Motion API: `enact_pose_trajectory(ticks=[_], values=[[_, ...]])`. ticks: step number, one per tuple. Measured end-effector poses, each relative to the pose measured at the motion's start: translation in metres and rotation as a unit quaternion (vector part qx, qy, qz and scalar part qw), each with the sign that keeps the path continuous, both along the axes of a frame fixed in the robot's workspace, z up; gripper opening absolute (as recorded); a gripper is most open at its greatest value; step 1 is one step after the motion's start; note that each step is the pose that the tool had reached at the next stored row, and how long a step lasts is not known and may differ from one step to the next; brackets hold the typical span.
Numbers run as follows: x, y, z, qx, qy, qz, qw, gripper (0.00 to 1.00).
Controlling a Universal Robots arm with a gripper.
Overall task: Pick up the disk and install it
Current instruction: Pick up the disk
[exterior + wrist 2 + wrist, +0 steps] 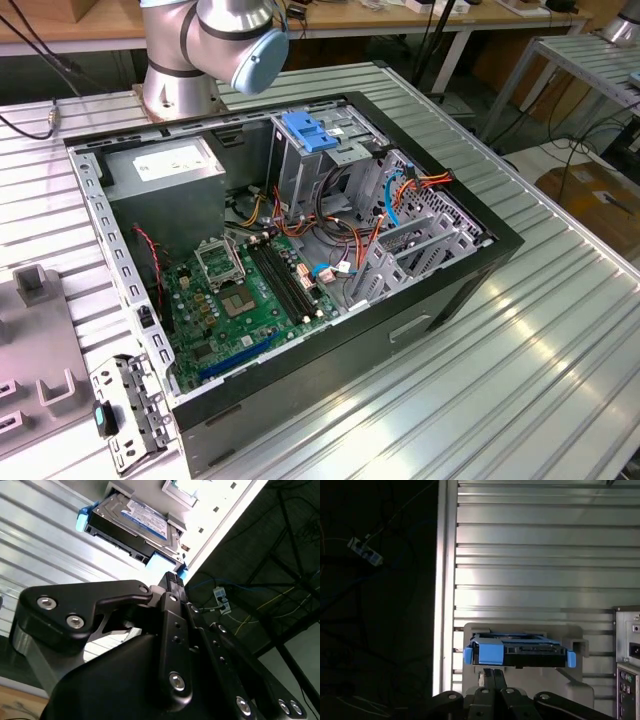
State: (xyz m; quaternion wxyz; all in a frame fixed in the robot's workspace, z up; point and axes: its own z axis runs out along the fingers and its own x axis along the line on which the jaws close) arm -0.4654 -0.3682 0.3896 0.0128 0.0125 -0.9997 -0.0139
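Open computer case [400, 335] on ribbed table [560, 385] — green motherboard [250, 300] inside, blue-handled cage [297, 175] upright, arm base [175, 90] behind.

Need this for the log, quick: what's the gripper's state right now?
Gripper: jaws closed, holding nothing, close by the disk, which sits in its grey holder.
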Motion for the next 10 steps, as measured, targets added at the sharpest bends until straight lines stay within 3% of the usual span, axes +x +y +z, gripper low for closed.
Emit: enact_pose_trajectory(ticks=[6, 10], values=[[0.0000, 0.0000, 0.0000, 0.0000, 0.0000, 0.027, 0.99963, 0.11], [0.0000, 0.0000, 0.0000, 0.0000, 0.0000, 0.052, 0.99862, 0.11]])
